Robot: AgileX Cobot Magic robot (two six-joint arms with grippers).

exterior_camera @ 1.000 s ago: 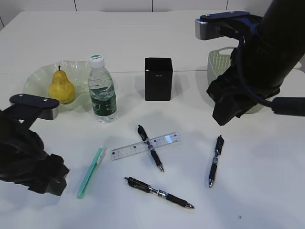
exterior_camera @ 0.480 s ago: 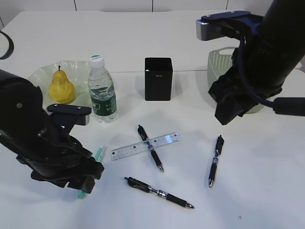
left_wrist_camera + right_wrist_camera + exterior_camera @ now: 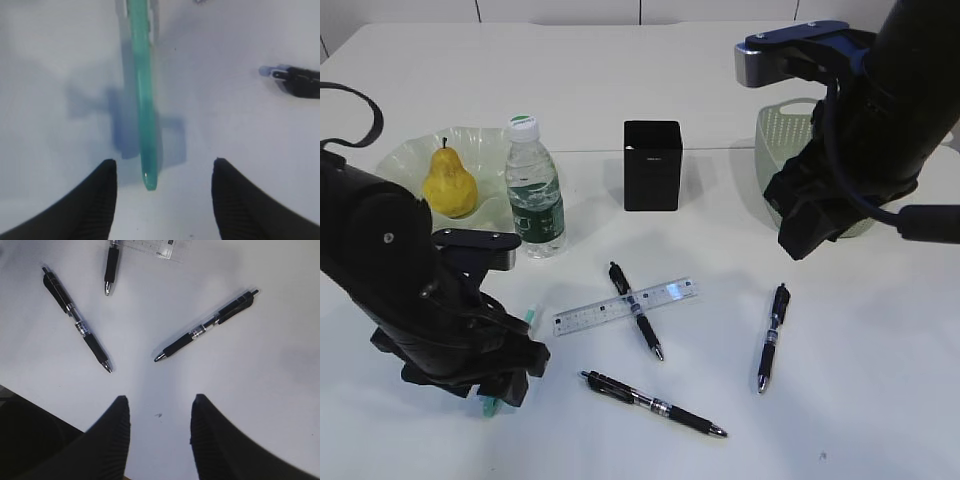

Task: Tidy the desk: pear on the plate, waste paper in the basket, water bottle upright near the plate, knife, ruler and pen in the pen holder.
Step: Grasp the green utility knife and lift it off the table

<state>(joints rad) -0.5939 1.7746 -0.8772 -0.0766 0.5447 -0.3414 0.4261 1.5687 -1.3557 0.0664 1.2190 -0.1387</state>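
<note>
Left gripper (image 3: 160, 200): jaws apart, nothing between them, low over the near left part of the desk (image 3: 880, 420). The near end of the teal knife (image 3: 142, 100) lies on the surface just ahead of the gap, its length running away from the fingers. In the exterior view the left arm's dark bulk covers most of the knife; only its two ends show.

Right gripper (image 3: 157, 435): jaws apart, holding nothing, raised above the right side of the desk. Below it, three black pens lie flat and apart from each other.

Pen (image 3: 636, 308) near the middle lies crossed with the clear ruler (image 3: 665, 296); which one is on top is hard to tell. A second pen (image 3: 655, 403) lies toward the near edge, close to the left arm. A third pen (image 3: 772, 337) lies to the right, under the right arm.

Behind the ruler, toward the far edge, stands the black pen holder (image 3: 652, 165), upright, with no item showing above its rim. Left of it the water bottle (image 3: 535, 190) stands upright, cap on, just beside the plate (image 3: 405, 160). The pear (image 3: 449, 183) sits on the plate, stem up. The green basket (image 3: 782, 135) is at the far right, largely hidden by the right arm; its contents cannot be seen.
</note>
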